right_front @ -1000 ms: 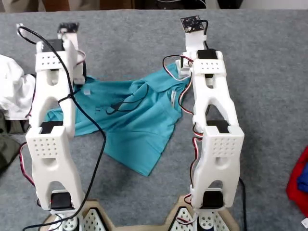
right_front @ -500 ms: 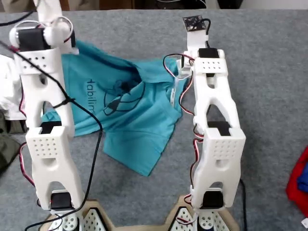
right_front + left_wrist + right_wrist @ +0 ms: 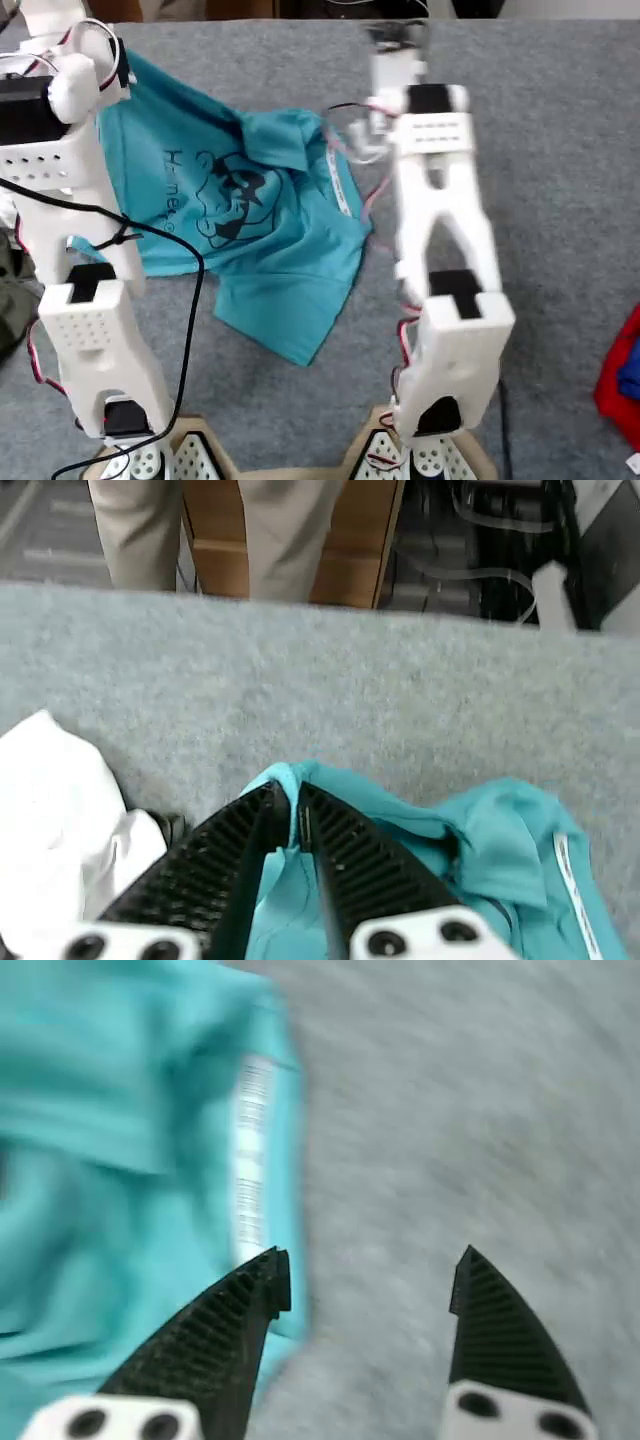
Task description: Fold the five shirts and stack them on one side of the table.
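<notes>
Grey cloth covered the table (image 3: 560, 200), where a teal shirt (image 3: 270, 260) lay crumpled between two arms, its near hem flat. Farther back, the right gripper (image 3: 372, 1255) hung wide open and empty over the shirt's collar edge. Farthest, the left gripper (image 3: 291, 792) was clamped on a thin fold of the shirt, lifting that corner. Such a narrow pinch could slip free, or the one-sided lift could bunch the cloth toward the white shirt (image 3: 50, 810) beside it.

the right gripper (image 3: 371, 1255) gapes wide, one finger over the teal shirt (image 3: 110, 1190) by its white label (image 3: 252, 1150), the other over grey table (image 3: 480, 1100).
</notes>
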